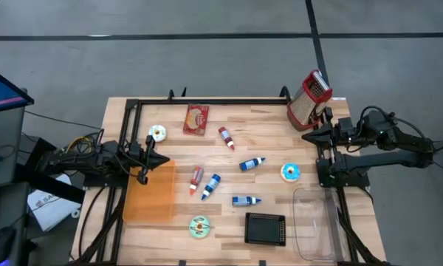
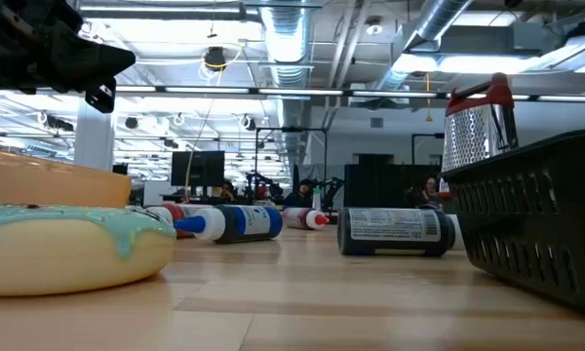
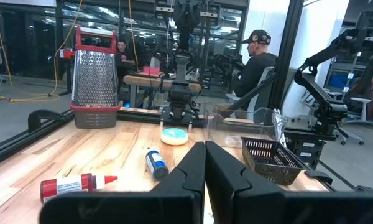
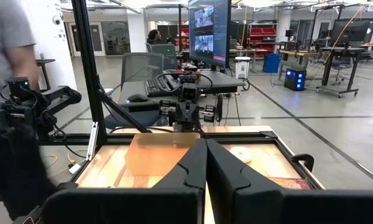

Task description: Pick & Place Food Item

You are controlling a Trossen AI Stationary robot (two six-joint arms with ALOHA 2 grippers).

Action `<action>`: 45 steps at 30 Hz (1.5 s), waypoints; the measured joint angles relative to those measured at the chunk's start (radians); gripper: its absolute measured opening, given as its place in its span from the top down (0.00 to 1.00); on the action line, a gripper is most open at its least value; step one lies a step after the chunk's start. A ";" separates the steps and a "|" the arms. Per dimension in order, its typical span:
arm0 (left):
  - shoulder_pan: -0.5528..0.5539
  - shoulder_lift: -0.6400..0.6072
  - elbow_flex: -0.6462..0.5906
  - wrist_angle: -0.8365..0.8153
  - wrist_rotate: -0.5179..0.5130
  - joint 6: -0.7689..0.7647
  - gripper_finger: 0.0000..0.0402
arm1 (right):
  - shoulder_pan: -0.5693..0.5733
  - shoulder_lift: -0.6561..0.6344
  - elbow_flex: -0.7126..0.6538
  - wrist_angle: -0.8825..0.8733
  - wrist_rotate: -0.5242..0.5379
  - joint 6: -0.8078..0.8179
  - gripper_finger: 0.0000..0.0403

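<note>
Doughnuts lie scattered over the wooden surface (image 1: 266, 125) from above: a white one (image 1: 157, 133) near the left gripper (image 1: 165, 160), a blue-iced one (image 1: 290, 173) beside the right gripper (image 1: 308, 134), a green-iced one (image 1: 199, 227) near the black basket (image 1: 266, 229). Both arms wait at the edges, fingers pressed together, holding nothing. An orange bin (image 1: 149, 191) sits below the left gripper.

Low down, the green-iced doughnut (image 2: 73, 244) fills the near left, bottles (image 2: 395, 232) lying behind it.

Past the left wrist's closed fingers (image 3: 186, 171), the blue-iced doughnut (image 3: 174, 135) rests near a grater (image 3: 95, 81).

Past the right wrist's closed fingers (image 4: 189, 165), the white doughnut (image 4: 240, 154) shows beside the orange bin (image 4: 152, 152).
</note>
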 joint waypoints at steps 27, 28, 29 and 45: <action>0.000 0.189 0.000 0.258 -0.144 -0.939 0.99 | 0.000 0.000 0.000 0.000 0.000 0.000 1.00; 0.000 0.206 0.000 0.262 -0.151 -0.944 0.98 | 0.000 0.000 0.000 0.000 0.000 0.000 1.00; 0.000 0.221 0.000 0.274 -0.151 -0.946 0.98 | 0.000 0.000 0.000 0.000 0.000 0.000 1.00; -0.031 0.492 0.000 0.842 -0.216 -0.856 0.98 | -0.002 0.012 -0.020 0.287 0.002 0.184 1.00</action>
